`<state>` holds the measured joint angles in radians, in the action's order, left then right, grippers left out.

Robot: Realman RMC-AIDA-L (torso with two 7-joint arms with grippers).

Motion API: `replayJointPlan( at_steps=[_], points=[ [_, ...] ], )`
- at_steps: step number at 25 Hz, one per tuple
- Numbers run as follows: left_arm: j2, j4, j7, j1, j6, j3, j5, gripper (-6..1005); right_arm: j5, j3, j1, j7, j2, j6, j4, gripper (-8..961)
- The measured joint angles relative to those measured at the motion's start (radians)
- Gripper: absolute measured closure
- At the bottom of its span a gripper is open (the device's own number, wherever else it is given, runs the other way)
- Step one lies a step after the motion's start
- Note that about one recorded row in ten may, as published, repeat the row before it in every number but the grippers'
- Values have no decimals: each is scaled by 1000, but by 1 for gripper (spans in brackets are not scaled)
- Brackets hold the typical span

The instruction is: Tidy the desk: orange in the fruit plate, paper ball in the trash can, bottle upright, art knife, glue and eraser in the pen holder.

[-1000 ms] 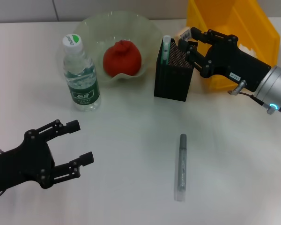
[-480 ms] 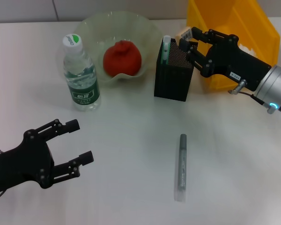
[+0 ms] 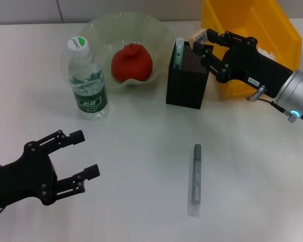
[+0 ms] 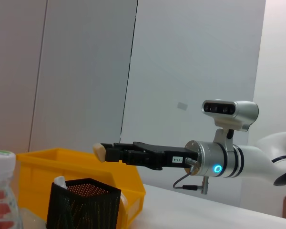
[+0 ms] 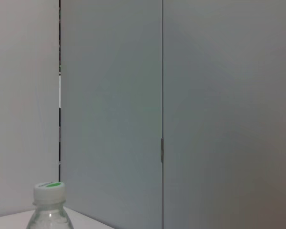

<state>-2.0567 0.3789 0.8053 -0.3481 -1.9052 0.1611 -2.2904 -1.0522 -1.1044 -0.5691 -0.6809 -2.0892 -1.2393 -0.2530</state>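
The right pincer (image 3: 202, 44), clamped on a small beige eraser (image 3: 198, 36), hung over the black mesh pen holder (image 3: 187, 75) beside the yellow bin (image 3: 272, 25); the left pincer (image 3: 83, 154) stood apart above the white tabletop (image 3: 141, 151).

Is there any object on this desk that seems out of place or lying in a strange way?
Yes. A grey pen-shaped tool, likely the art knife, lies flat on the bare desk, apart from the black pen holder. The bottle stands upright and the orange sits in the plate.

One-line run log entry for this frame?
right gripper: shut on eraser, above pen holder | left gripper: open, idle | art knife: on desk
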Motion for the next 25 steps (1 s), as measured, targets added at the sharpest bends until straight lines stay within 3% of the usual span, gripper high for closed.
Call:
replayJointPlan(
  at_steps=[14, 25],
  points=[
    [3, 0, 0, 3, -12, 0, 0, 198, 39, -6, 4, 67, -2, -9, 12, 572],
    [3, 0, 0, 8, -19, 0, 0, 198, 53, -11, 2, 71, -3, -9, 20, 177]
  ],
)
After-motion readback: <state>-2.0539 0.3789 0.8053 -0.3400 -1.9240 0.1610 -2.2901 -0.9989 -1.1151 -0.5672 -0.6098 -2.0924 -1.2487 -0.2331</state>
